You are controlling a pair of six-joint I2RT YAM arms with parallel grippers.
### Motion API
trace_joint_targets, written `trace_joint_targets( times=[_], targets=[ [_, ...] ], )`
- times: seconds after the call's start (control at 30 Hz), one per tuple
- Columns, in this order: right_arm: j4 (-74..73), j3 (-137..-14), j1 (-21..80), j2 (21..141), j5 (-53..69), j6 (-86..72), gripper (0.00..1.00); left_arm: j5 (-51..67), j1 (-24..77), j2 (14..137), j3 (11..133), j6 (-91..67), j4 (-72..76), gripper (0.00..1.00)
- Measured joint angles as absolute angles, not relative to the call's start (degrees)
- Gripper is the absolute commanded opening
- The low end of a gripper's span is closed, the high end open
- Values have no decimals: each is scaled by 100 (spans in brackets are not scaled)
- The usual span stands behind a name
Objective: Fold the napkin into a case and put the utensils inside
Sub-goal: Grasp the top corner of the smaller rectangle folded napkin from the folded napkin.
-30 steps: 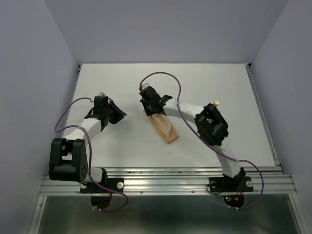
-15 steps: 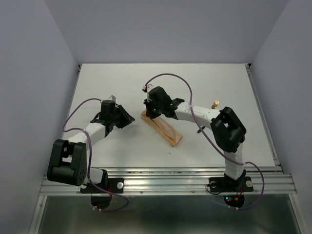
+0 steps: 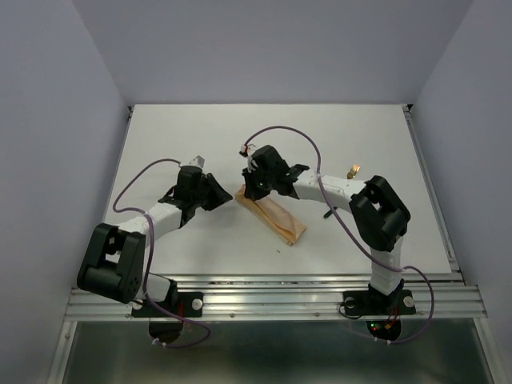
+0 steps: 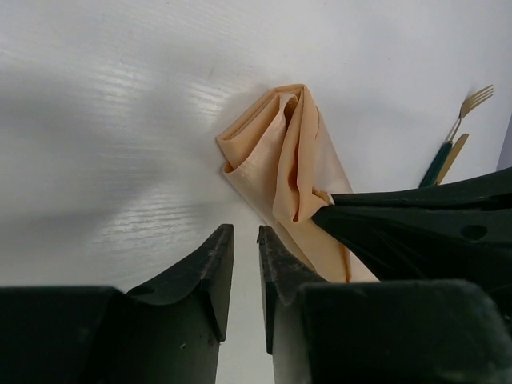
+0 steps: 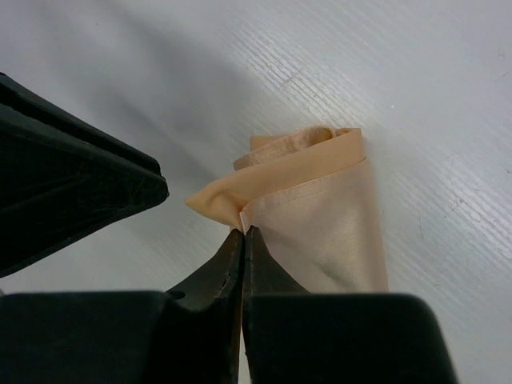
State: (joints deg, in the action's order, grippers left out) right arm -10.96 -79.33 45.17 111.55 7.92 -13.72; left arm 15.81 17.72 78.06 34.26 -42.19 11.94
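Though barely parted, note the left gripper [image 4: 244,234] holding nothing, just left of the napkin [image 3: 276,218], a folded strip slanting across frame centre. See the right gripper [image 5: 242,232] clamped tight on its raised upper-left fold. Farther off, upper right, spot the utensils [image 4: 440,160].

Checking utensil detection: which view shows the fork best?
Left wrist: the fork lies near the right edge, its gold tines and dark handle clear, with a second utensil beside it. Top external shows only a gold speck of it. Right wrist shows the napkin but no fork.
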Motion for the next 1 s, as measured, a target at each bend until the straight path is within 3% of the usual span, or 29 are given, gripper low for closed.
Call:
trace_joint_targets(
  times=[0.07,0.17,0.27,0.37,0.43,0.87,1.0],
  targets=[
    [-1070,-7931,4418,11155,921,-1372,1,1494,1837,7926,3529,-4169,1190,44],
    [-937,-7896,4187,11155,1299,-1374,1,1376,1968,8108,3730,-4119,1168,44],
    [-838,-7856,3911,11155,1793,-1378,1,1249,2121,8246,3863,-4091,1208,38],
    [-692,-7795,3651,11155,2248,-1428,1,1197,2259,8350,3924,-4091,1232,18],
    [-635,-7756,3527,11155,2440,-1474,1,1225,2322,8519,4075,-4018,1197,16],
    [-537,-7695,3382,11157,3004,-1544,1,1138,2744,9441,5146,-3557,897,17],
    [-532,-7675,3350,11157,3044,-1546,1,947,2880,9485,5159,-3489,731,23]
  ],
)
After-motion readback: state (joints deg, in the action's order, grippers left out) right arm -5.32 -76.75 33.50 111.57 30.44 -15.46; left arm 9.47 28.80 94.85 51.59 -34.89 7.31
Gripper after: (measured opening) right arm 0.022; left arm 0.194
